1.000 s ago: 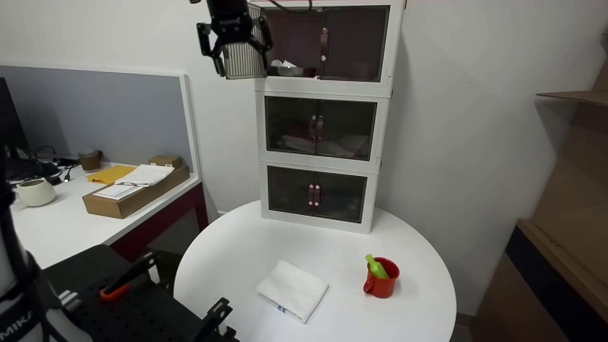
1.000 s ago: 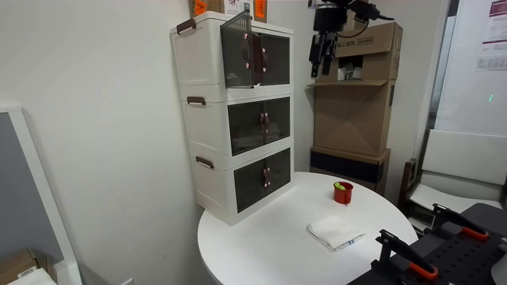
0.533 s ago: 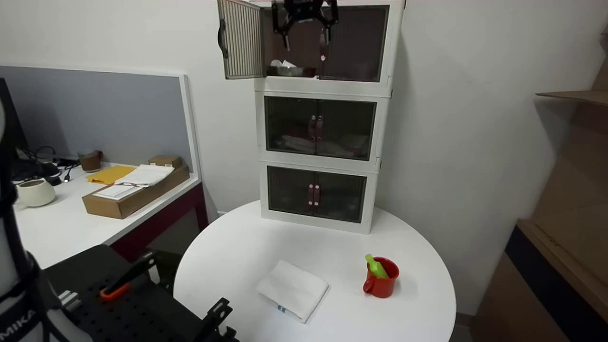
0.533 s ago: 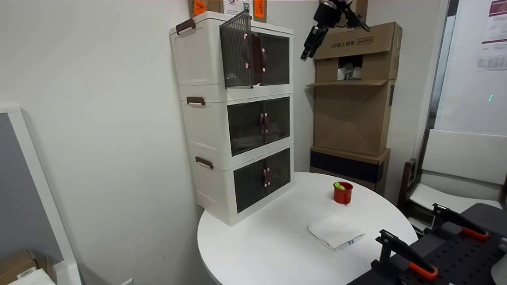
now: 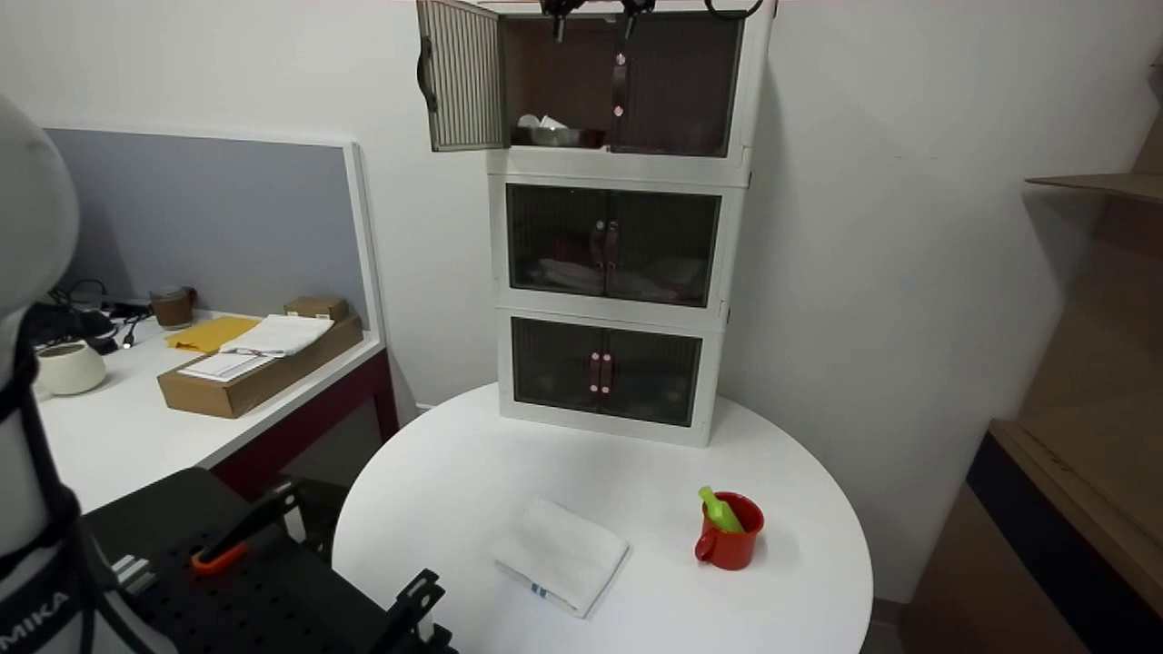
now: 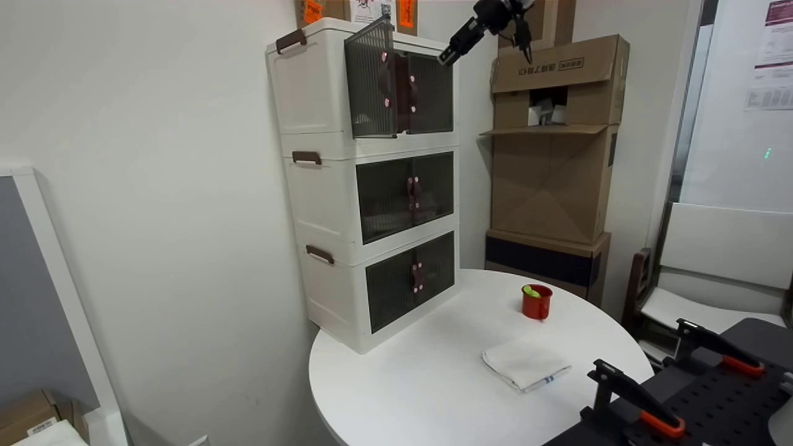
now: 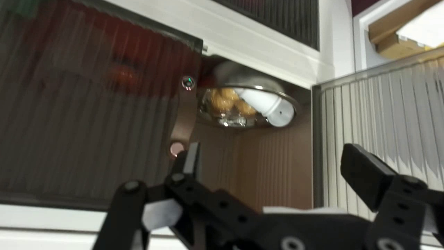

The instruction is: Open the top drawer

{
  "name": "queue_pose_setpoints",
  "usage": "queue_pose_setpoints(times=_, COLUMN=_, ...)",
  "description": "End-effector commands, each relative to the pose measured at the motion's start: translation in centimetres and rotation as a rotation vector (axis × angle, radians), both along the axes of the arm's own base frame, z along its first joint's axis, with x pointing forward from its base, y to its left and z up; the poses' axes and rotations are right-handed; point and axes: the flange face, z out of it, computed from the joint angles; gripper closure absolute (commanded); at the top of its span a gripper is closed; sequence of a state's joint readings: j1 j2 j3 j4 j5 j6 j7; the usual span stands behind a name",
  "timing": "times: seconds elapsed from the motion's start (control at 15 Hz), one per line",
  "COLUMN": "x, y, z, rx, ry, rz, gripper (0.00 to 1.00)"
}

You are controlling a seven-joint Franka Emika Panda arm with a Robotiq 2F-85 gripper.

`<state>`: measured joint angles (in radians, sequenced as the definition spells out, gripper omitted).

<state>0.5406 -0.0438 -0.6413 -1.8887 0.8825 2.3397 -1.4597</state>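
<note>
At the near left in an exterior view, your white arm base (image 5: 41, 601) shows the letters "MIKA". On the round bench (image 5: 436, 472) beyond it rest a folded towel (image 5: 561, 556) and, to its right, a red mug (image 5: 731, 548) with a green utensil (image 5: 720, 513) inside. Farther on, your end effector (image 5: 593, 36), fingers (image 7: 364, 173) spread wide, hangs before the top drawer (image 5: 572, 86), highest in the white cabinet (image 5: 618, 165). The drawer's left panel (image 5: 465, 82) stands swung out, its right panel (image 5: 686, 86) closed. Compared with a second ago, you have taken the end effector up and right from the left panel and tilted it toward the cabinet; panels, towel and mug have stayed put. At the far right in an exterior view, a cardboard box (image 6: 557, 71) carries dark print you can't make out.
</note>
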Motion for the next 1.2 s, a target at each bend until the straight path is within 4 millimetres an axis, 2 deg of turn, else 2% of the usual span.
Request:
queue_pose_setpoints(times=0.0, x=1.7, y=-3.0, z=0.3, rx=0.130, ry=-0.086, rz=0.147, gripper=0.00)
queue_pose_setpoints(times=0.4, x=3.4, y=-7.2, z=-7.2, rx=0.464, ry=-0.096, rz=0.369, gripper=0.00)
queue_pose_setpoints(times=0.6, x=4.4, y=-9.0, z=-9.2, rx=0.585, ry=-0.054, rz=0.485, gripper=0.00)
queue_pose_setpoints(times=0.73, x=5.2, y=-9.6, z=-9.6, rx=0.602, ry=-0.031, rz=0.514, gripper=0.00)
queue_pose_setpoints(times=0.93, x=6.7, y=-9.6, z=-10.0, rx=0.593, ry=-0.014, rz=0.526, gripper=0.00)
queue_pose_setpoints(times=1.13, x=8.3, y=-7.6, z=-11.0, rx=0.582, ry=0.007, rz=0.541, gripper=0.00)
